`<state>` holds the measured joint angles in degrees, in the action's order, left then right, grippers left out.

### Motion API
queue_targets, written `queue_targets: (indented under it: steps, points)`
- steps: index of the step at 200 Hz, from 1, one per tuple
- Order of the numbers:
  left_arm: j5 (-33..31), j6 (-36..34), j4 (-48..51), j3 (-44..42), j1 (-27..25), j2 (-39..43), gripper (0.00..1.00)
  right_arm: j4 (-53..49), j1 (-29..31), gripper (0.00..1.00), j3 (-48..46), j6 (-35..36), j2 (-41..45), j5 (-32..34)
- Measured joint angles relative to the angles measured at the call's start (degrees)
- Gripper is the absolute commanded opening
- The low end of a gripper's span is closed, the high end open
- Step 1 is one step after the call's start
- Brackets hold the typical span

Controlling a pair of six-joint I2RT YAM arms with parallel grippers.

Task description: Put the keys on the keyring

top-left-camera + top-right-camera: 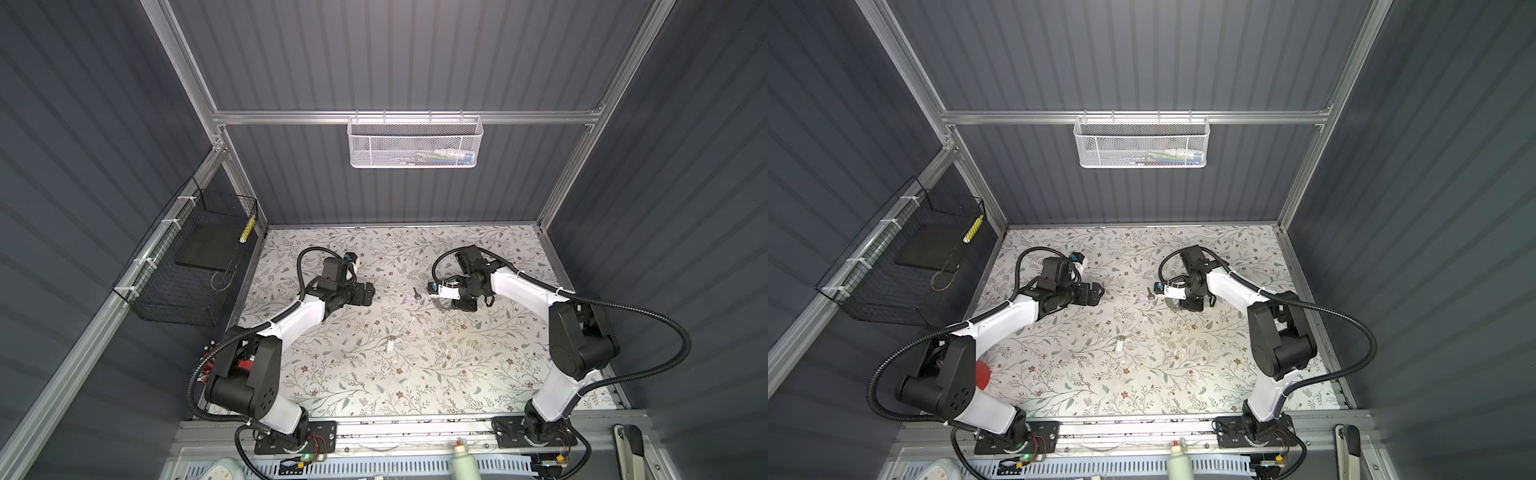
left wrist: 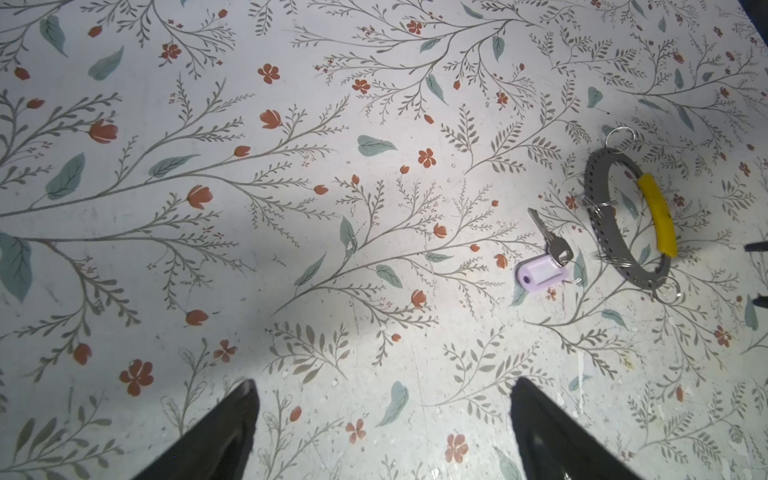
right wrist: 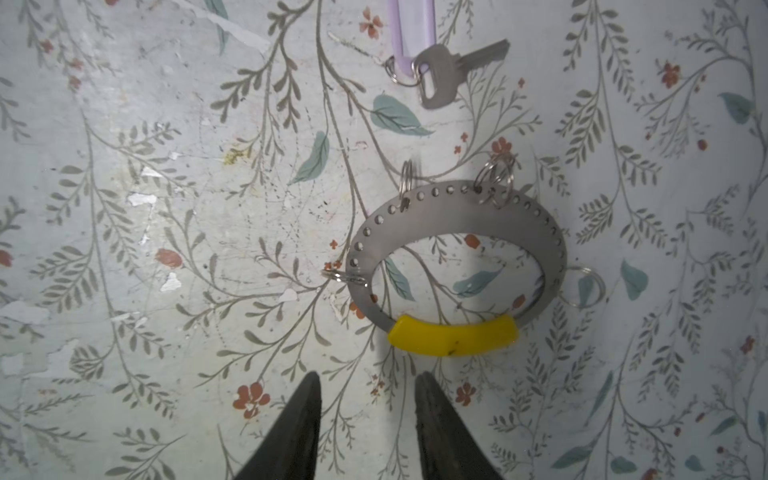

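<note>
Left jaws wide apart; right jaws apart, keyring (image 3: pixel 457 208) before them, 1 lilac-tagged key (image 3: pixel 438 77) beyond.

The floral table (image 1: pixel 332 374) bears the keyring (image 3: pixel 457 205), a lilac-tagged key (image 3: pixel 440 72) and seemingly another pale-tagged key (image 1: pixel 390 345).

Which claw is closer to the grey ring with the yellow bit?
Right. The right claw hovers just beside the keyring, by its yellow part; the left claw is far off, beyond the key.

Grey ribbed walls (image 1: pixel 395 54), floral tabletop (image 1: pixel 415 374) — white mesh basket (image 1: pixel 415 143)
</note>
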<state>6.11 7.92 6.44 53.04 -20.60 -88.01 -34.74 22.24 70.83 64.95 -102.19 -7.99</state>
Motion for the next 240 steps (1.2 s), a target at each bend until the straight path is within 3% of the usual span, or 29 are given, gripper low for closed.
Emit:
queue_targets:
  steps: [92,240]
  points:
    - [0.00,-1.11,0.02,0.07,-0.07,0.00,0.95,2.43,-0.09,0.39,1.73,8.55,-5.57,-4.48]
    - [0.00,-1.95,0.02,0.07,-0.11,-0.42,0.95,3.93,0.74,0.39,1.64,12.07,-6.73,-4.96]
